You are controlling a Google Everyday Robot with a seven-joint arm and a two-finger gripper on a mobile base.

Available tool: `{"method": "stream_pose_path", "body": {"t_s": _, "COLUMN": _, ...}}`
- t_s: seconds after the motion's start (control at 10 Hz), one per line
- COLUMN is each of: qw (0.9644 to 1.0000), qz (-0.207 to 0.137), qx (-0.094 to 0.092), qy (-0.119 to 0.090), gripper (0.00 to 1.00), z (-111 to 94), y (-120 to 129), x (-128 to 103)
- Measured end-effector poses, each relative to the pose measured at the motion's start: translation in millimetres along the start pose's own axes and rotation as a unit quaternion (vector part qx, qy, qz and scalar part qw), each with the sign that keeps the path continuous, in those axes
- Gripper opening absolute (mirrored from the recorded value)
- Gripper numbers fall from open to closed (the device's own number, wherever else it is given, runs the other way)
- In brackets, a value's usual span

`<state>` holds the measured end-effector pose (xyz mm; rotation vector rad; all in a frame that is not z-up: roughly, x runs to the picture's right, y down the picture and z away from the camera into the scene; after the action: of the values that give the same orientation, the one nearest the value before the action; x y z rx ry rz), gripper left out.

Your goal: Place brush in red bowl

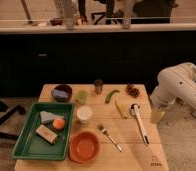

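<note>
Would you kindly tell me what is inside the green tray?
The green tray holds a blue block, an orange ball and a tan block; the floor beneath them is covered. The pincer hangs right of the table, beyond the brush.

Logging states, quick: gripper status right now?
Gripper: state cannot be told; it hangs at the right edge of the table, apart from the brush.

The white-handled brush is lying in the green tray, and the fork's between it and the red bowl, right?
No: in the camera view the white-handled brush lies on the wooden table, not in the green plastic tray. The silver metal fork is between it and the round orange-red bowl. The tool hangs off the table's right edge.
</note>
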<state>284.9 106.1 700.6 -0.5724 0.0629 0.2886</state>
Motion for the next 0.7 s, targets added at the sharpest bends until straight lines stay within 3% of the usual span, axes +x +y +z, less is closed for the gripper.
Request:
{"method": "stream_pose_path", "body": {"t_s": 0.1, "qw": 0.9973, "qz": 0.072, "qx": -0.005, "qy": -0.011, "gripper": 0.8, "z": 12.2, "y": -6.2, "x": -4.8}}
{"method": "stream_pose_path", "body": {"t_s": 0.2, "qw": 0.9927, "qz": 0.119, "qx": -0.007, "qy": -0.018, "gripper": 0.8, "z": 21.5, "y": -10.5, "x": -8.2}}
{"method": "stream_pose_path", "body": {"t_s": 0.3, "qw": 0.982, "qz": 0.187, "qx": -0.009, "qy": -0.026, "gripper": 0.8, "z": 33.3, "y": -15.4, "x": -10.4}}
{"method": "stream_pose_path", "body": {"t_s": 0.4, "qw": 0.9725, "qz": 0.23, "qx": -0.006, "qy": -0.034, "gripper": 0.8, "z": 40.4, "y": -18.9, "x": -12.1}}
{"method": "stream_pose_path", "body": {"t_s": 0.5, "qw": 0.9663, "qz": 0.254, "qx": -0.004, "qy": -0.04, "gripper": 0.8, "z": 43.4, "y": -21.4, "x": -11.8}}
{"method": "stream_pose_path", "body": {"t_s": 0.6, "qw": 0.9578, "qz": 0.283, "qx": -0.003, "qy": -0.05, "gripper": 0.8, "z": 47.8, "y": -23.9, "x": -11.3}}
{"method": "stream_pose_path", "body": {"t_s": 0.7, "qw": 0.9457, "qz": 0.32, "qx": -0.006, "qy": -0.059, "gripper": 0.8, "z": 57.0, "y": -25.2, "x": -9.3}}
